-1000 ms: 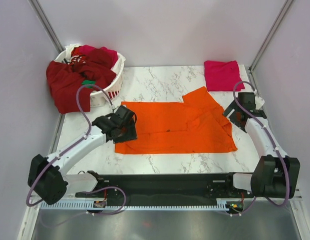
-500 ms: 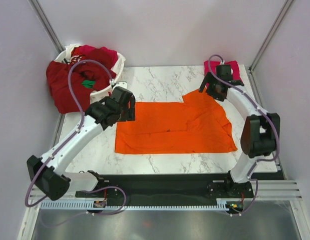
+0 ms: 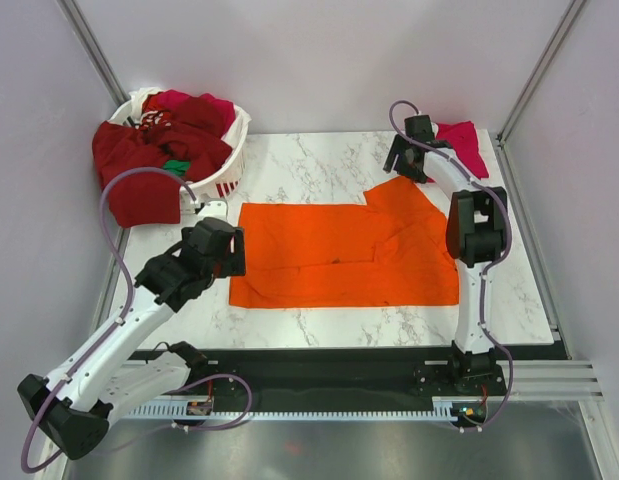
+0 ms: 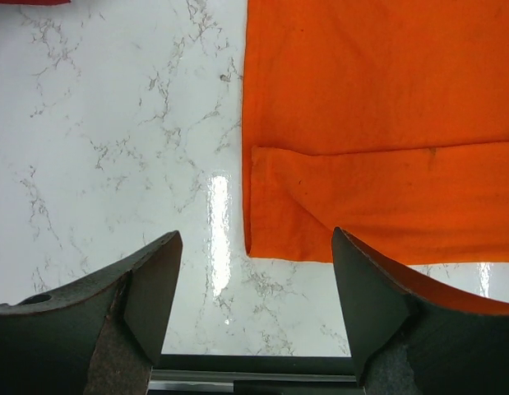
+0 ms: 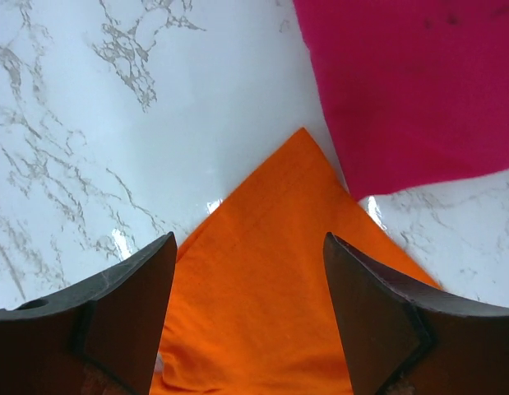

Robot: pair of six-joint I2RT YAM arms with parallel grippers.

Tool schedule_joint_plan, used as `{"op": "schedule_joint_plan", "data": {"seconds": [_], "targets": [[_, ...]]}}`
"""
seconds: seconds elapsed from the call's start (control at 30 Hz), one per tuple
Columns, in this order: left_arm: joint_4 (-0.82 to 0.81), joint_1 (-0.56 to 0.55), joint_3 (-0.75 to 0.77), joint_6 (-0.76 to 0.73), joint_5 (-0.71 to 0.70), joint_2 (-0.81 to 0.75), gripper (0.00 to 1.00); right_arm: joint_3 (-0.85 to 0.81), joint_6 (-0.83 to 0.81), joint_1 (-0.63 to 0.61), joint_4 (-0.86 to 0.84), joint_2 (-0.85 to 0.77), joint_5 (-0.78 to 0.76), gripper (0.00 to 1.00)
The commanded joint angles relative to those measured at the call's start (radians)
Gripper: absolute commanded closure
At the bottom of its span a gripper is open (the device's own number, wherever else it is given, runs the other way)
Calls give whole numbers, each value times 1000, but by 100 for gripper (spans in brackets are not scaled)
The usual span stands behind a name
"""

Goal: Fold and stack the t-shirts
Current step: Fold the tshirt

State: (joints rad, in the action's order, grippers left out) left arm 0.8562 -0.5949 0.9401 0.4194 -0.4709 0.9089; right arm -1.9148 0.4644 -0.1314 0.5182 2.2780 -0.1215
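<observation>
Both gaping wide and empty: the right claw (image 5: 247,267) is hovering at the orange shirt's (image 5: 262,329) sleeve tip and may be risking snagging the pink shirt (image 5: 410,82) just beside it; the left claw (image 4: 254,271) is hovering over its corner.

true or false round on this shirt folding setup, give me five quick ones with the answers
1. The orange t-shirt lies spread on the marble table. True.
2. The left tool is shut on the orange t-shirt's corner. False: its jaws stand open above that near corner, holding nothing.
3. The folded magenta t-shirt sits inside the white basket. False: it lies on the table at the far right corner.
4. The right tool hovers open over the orange t-shirt's pointed far tip. True.
5. A dark red shirt hangs over the basket's rim. True.
</observation>
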Motion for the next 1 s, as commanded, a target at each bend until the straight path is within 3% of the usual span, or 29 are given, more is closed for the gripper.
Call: {"op": "schedule_joint_plan", "data": {"seconds": [0.0, 0.2, 0.6, 0.7, 0.73, 0.83, 0.87, 0.97], "targets": [[-68, 4, -29, -16, -46, -31, 19, -119, -38, -27, 28, 54, -66, 21], [-74, 4, -37, -19, -48, -16, 19, -167, -49, -31, 51, 109, -174, 23], [-82, 4, -44, -22, -54, 18, 20, -181, -46, -31, 42, 215, -164, 36], [-82, 4, -46, -22, -57, 28, 20, -164, -41, -31, 34, 218, -162, 54], [-82, 4, -44, -24, -58, 31, 20, -155, -40, -31, 31, 213, -161, 67], [-80, 4, -44, -25, -58, 42, 20, -144, -35, -31, 23, 206, -144, 84], [-82, 4, -44, -25, -57, 47, 20, -144, -35, -31, 23, 204, -138, 93], [-80, 4, -40, -27, -58, 68, 20, -135, -35, -33, 23, 186, -110, 100]]}}
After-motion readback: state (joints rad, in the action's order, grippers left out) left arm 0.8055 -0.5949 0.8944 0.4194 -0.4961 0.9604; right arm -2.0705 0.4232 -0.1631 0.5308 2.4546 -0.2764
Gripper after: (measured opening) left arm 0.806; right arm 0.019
